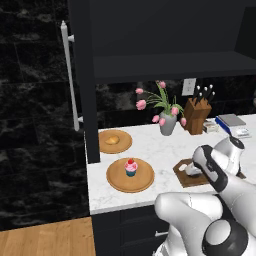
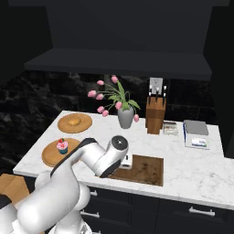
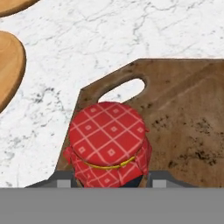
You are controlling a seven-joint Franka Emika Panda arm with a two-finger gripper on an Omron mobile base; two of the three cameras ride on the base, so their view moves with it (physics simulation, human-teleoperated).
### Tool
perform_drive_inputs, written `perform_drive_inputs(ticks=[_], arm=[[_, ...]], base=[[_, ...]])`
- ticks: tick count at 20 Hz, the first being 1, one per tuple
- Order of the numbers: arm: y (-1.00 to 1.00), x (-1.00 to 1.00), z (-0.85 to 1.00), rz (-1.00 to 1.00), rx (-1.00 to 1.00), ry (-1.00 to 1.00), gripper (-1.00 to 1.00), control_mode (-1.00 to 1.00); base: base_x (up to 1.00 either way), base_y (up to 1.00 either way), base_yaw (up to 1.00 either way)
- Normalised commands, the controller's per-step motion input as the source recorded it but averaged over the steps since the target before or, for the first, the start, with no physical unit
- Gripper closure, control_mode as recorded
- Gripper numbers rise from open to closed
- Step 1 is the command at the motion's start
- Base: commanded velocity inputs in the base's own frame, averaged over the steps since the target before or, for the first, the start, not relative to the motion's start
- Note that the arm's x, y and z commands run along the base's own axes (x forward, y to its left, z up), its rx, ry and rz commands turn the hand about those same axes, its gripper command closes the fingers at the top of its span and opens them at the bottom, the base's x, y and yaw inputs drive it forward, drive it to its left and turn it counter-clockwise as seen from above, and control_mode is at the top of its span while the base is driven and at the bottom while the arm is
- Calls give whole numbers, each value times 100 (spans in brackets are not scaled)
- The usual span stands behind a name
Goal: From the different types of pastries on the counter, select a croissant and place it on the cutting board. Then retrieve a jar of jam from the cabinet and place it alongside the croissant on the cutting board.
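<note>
- The jar of jam [image 3: 108,142], with a red checked cloth cover tied by a yellow band, sits on the cutting board [image 3: 183,118] at the corner with the handle hole, seen from above in the hand view
- The pincer [image 3: 108,180] is closed on the jar of jam: its two finger tips [image 3: 64,180] stand at the jar's two sides at the bottom of the hand view
- In the left base view the arm's hand hangs over the cutting board [image 1: 187,179], hiding most of it; in the right base view the cutting board [image 2: 146,169] lies at the front of the surface, with the hand at its left end
- The croissant [image 1: 112,139] lies on a round light-wood plate [image 1: 115,147] at the back left of the white marble surface [image 1: 155,145], well apart from the cutting board
- The cupcake [image 1: 131,168] with pink frosting and a cherry stands on a second round plate [image 1: 130,181], nearer the front edge, between the croissant's plate and the cutting board
- A grey vase of pink tulips [image 2: 124,115] stands behind the cutting board, with a wooden knife block [image 2: 156,114] just beside it to the right
- Further right on the surface lies a flat grey scale [image 2: 196,132]
- The dark cabinet [image 1: 165,65] with its deep shelf recess hangs above the surface
- A tall dark unit with a long silver handle [image 1: 70,75] stands at the left
</note>
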Motion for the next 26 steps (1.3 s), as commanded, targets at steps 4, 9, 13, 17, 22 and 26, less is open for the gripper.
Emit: perform_drive_inputs(ticks=[4, 9, 13, 17, 22, 26], arm=[[0, 4, -2, 0, 3, 0, 100, -100], [0, 36, -8, 0, 0, 0, 100, -100], [0, 1, -4, 0, 0, 0, 100, -100], [0, 3, -14, 0, 0, -2, 100, -100], [3, 13, -49, -4, 0, -2, 100, -100], [0, 11, -27, -5, 0, -4, 100, -100]], base=[[0, 0, 0], [0, 0, 0], [0, 0, 0], [0, 0, 0], [0, 0, 0], [0, 0, 0]])
